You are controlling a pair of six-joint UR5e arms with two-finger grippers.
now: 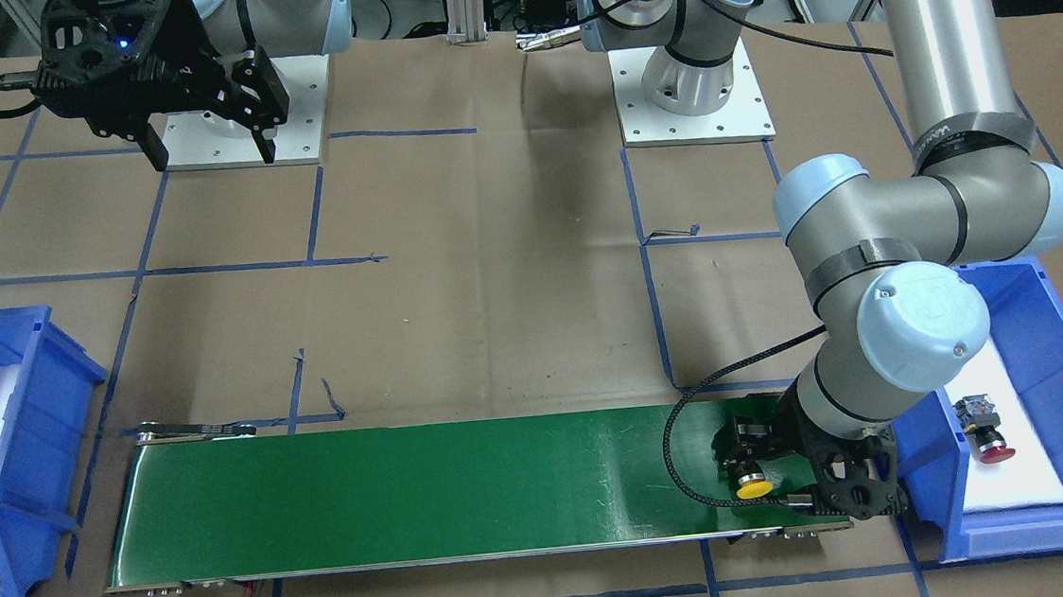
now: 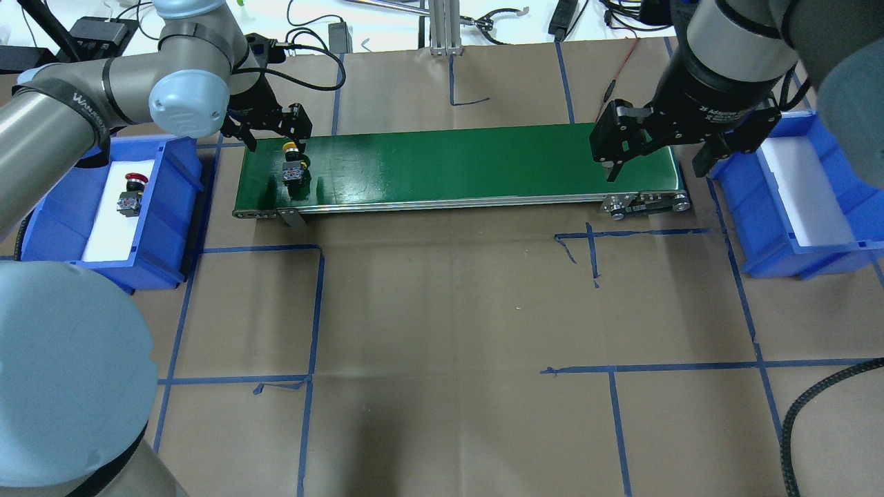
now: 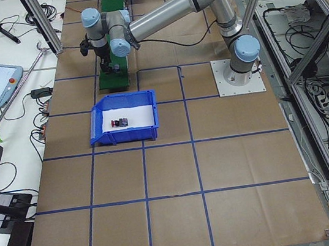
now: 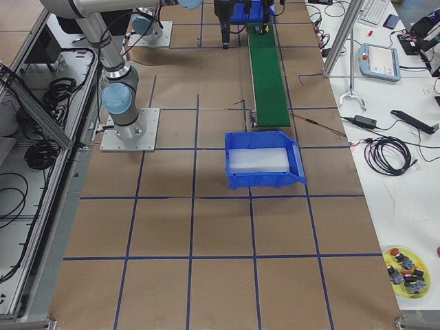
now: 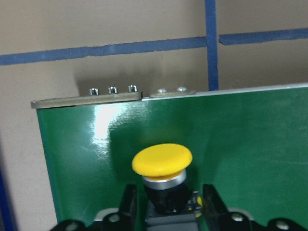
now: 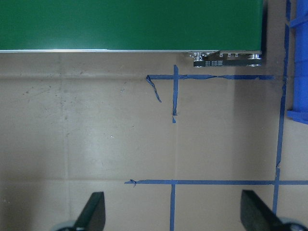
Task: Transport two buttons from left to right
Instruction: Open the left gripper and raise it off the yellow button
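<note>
Left gripper (image 2: 276,139) is spread, straddling the yellow button (image 5: 162,161) without clamping it: released. Right gripper (image 2: 655,169) hangs spread and empty over the brown paper, clear of the green belt (image 2: 483,159). The yellow button lies at the belt's left end; the left blue bin (image 2: 169,207) holds the red button (image 2: 131,195). This looks like the first drop-off; next, lift clear without nudging the cap

Glossy green belt (image 2: 483,162) with a bare-metal edge rail, matt brown paper over the table (image 2: 442,310), shiny blue plastic bin (image 2: 801,261), and a smooth yellow plastic cap on one button (image 5: 162,160).
</note>
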